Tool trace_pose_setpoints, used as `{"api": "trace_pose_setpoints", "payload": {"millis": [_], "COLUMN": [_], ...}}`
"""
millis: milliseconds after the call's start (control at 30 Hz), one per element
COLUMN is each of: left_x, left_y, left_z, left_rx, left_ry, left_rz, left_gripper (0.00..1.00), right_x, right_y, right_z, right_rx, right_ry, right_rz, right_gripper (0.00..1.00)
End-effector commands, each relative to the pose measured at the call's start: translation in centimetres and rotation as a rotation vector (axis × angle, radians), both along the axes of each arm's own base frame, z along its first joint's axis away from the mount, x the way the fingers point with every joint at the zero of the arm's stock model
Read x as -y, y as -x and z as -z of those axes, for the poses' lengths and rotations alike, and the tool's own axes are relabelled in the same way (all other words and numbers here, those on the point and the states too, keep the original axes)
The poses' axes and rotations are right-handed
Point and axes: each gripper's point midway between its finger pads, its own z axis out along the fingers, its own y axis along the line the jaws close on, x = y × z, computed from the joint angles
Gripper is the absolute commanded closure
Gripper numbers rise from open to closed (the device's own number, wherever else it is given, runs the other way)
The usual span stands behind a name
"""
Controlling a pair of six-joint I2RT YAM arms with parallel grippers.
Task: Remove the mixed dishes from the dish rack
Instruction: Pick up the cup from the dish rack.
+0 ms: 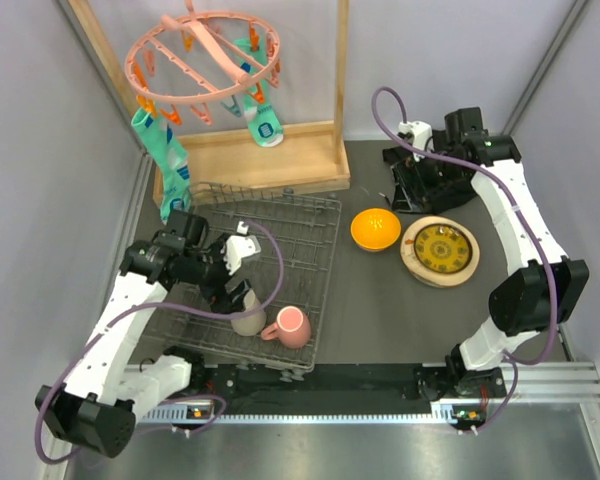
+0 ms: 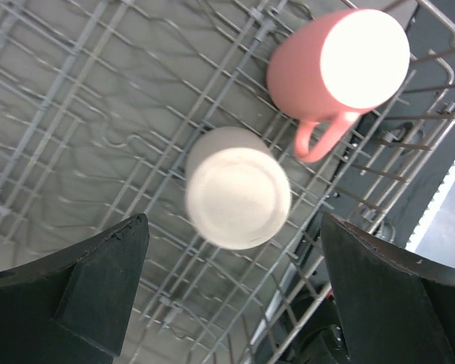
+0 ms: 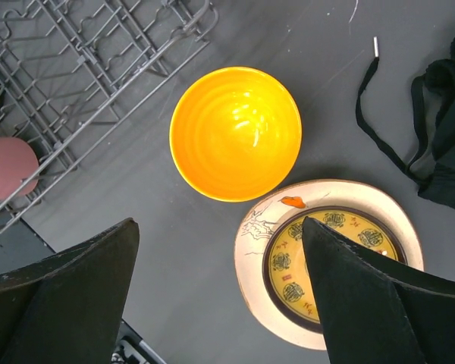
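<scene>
The rack sits on the left half of the surface. In its near right corner stand a cup and a mug, close together, the cup to the left and the mug's handle turned toward it. Right of the rack, out on the surface, lies a bowl. Just beside the bowl, further right, a large plate carries a small plate on top. Behind the rack stands a wooden frame, with a peg hanger up inside it and socks clipped on
</scene>
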Motion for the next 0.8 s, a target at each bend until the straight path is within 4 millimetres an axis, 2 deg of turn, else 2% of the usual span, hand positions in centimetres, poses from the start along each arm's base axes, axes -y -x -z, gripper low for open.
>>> {"api": "trace_pose_setpoints", "payload": {"millis": [0,100,400,767], "left_x": [0.5,0.6,0.2,1.2], "left_y": [-0.1,0.0,-1.8,-1.7], "left_z": [0.9,1.5,3.5,4.5], "left_rx": [0.002,-0.003,0.018,-0.022], "left_ry": [-0.031,-0.055,-0.122,-0.095], "left_rz": [-0.020,-0.017,-0.055,-0.032], "left_gripper": [0.01,0.01,0.01,0.01], "right_x": [-0.2,-0.2,-0.1,0.0], "right_y": [0.2,0.4,1.2,1.2], "right_z": [-2.1,-2.0,-1.6,-0.9], "right_rx": [0.073,0.072,0.062,0.050], "right_ry": [-0.035,-0.033,-0.027,-0.023], "right_rz": [-0.005,-0.007,-0.013,-0.010], "right_gripper": [0.12,0.12,0.11,0.11]}}
